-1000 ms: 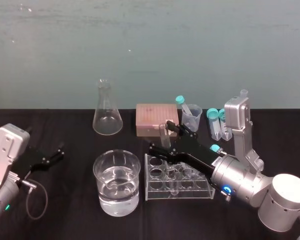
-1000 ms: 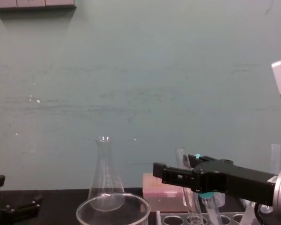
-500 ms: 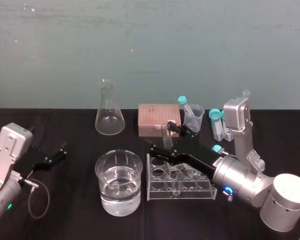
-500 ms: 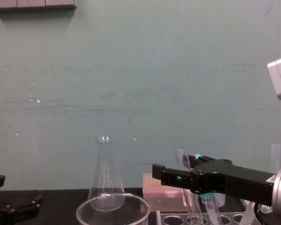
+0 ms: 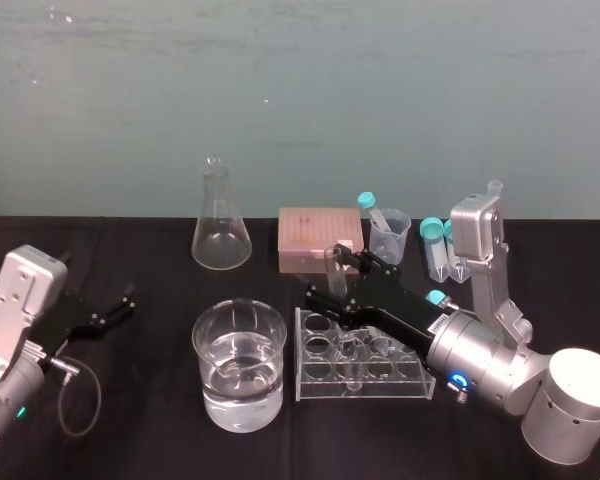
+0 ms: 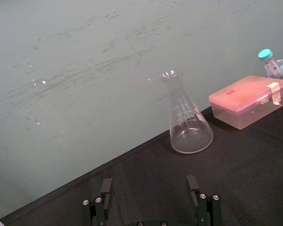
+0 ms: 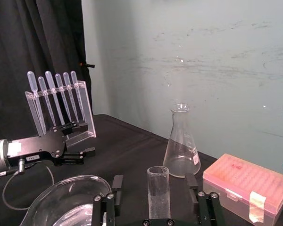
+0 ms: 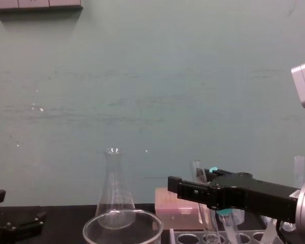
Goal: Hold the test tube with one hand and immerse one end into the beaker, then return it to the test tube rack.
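Head view is showing, nearest to the front edge of the black table [image 5: 140, 425], one beaker [image 5: 239, 322] that is holding clear liquid to about half, and just beside it, on its right, one test tube rack [image 5: 380, 388]. One test tube [image 7: 158, 188] is standing in this rack and leaning a little, its open mouth rising above the top plate; which hole is carrying it I cannot tell. The right gripper [image 5: 332, 276] is reaching over the rack from the table's right side, and its jaws are standing spread on both sides of the tube's upper part, not touching the glass. The left gripper [image 5: 123, 303] is lying idle near the left edge, its jaws likewise spread and holding nothing. I am judging the tube to be light, stiff and smooth, slippery between hard jaws and easily cracking, so I am thinking the best place for taking hold is the bare upper part, a little under the mouth, with gentle pressure and a straight lift out of the hole. Farther, toward the back edge, are standing one conical flask [image 5: 220, 235], one pink box [image 5: 318, 238] and one small plastic cup [image 5: 390, 240] with a teal-capped tube [image 5: 370, 210] in it; I am counting three teal caps plainly, and perhaps a fourth is hiding partly behind the right arm. Right wrist view is showing six pipettes [image 7: 49, 94] in one clear stand [image 7: 82, 125].
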